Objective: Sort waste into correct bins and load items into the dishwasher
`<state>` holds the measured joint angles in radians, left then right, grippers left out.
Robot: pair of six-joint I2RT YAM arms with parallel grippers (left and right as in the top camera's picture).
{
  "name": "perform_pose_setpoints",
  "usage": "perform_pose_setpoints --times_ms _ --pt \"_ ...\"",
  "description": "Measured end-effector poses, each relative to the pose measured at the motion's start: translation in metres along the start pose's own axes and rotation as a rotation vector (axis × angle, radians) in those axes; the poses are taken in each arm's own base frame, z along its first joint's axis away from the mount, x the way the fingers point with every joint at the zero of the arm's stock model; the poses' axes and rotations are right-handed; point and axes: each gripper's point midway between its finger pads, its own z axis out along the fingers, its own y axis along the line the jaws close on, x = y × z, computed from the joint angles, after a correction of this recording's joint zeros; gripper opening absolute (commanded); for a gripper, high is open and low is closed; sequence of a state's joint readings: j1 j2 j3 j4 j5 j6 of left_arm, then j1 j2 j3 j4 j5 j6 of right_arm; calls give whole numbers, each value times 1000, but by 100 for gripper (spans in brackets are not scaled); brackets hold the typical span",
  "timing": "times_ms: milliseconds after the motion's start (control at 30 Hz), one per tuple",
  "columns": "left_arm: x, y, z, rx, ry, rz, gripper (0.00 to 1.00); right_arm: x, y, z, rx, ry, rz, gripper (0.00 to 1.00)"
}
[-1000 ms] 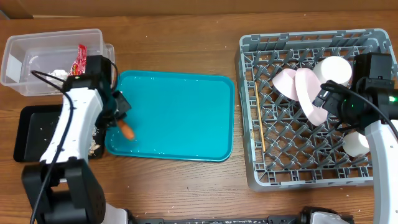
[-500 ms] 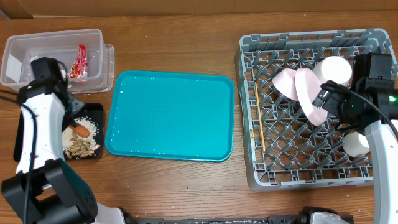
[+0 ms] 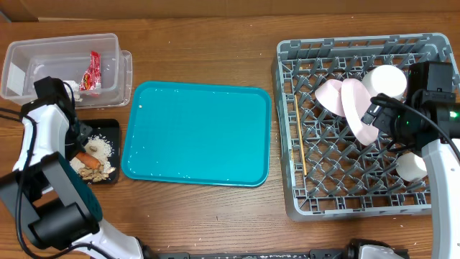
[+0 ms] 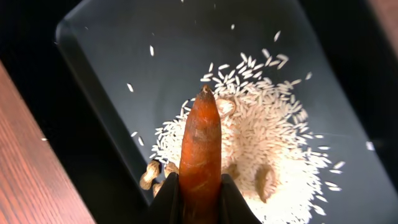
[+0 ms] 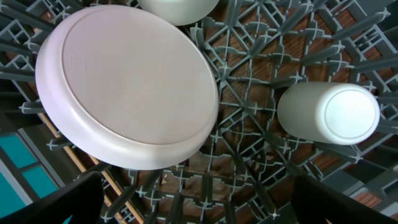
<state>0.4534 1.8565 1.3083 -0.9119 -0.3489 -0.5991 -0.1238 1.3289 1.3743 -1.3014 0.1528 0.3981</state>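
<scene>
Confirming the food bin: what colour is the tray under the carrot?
Black tray, best in left wrist view.

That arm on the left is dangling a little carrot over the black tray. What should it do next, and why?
Probably open the left gripper and let the carrot drop. It hangs tip first in the grip, right over the black tray, where rice and peanut scraps already lie.

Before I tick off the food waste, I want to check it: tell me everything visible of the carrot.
The carrot is small, orange and tapered, with dull, faintly wrinkled skin and a browned tip. The left claw grips its thick end; the tip points out over rice and peanut scraps in the black tray.
</scene>
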Motion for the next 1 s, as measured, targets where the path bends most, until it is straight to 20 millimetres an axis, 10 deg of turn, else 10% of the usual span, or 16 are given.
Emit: perform_pose_setpoints --times_ms 233,567,667,800,1000 --pt "2 0 4 -11 10 5 47 0 0 0 0 0 0 99" --pt "8 1 -9 1 48 41 50 -3 9 0 -44 -9 -12 98" --pt "-1 -14 -40 88 -3 88 54 -6 32 -3 -162 -17 -88 98" --pt "0 -49 -112 273 -123 281 85 -3 69 -9 -308 -29 -232 100" --pt "76 -59 -177 370 -52 654 92 33 103 0 -373 86 -425 100"
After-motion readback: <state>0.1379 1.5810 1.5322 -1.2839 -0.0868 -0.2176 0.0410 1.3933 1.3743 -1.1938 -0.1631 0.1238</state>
